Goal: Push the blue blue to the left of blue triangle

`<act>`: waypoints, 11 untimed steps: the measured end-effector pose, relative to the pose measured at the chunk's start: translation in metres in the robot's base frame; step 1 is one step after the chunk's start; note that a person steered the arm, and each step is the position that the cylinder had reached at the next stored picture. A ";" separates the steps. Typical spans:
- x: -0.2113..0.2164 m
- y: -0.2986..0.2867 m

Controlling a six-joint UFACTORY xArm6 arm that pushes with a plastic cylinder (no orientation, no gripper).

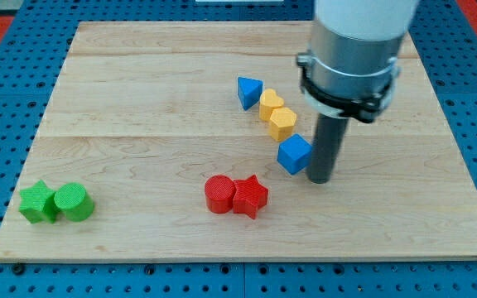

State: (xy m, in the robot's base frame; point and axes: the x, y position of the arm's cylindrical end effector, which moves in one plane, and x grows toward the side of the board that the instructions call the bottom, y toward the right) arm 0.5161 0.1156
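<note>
Our tip (320, 179) touches the blue cube (294, 154) at its 4 o'clock; no hand here to read. Blue triangle (249, 91) sits at 11, beyond two yellow blocks (277, 114). Pushing stage; next we likely steer the cube around them, across the worktop (139, 124).

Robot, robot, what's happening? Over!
My tip touching blue cube, on its right. Blue triangle up-left. Two yellow blocks between them. Over.

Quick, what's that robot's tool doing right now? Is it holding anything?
Tool: a plain rod, nothing to open or close, holding nothing. My tip sits on the board just right of the blue cube, touching or nearly so.
</note>
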 end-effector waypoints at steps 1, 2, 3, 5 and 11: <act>-0.006 0.048; -0.028 0.048; -0.025 -0.015; -0.024 -0.116; -0.043 -0.167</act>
State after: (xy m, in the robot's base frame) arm 0.4727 -0.0510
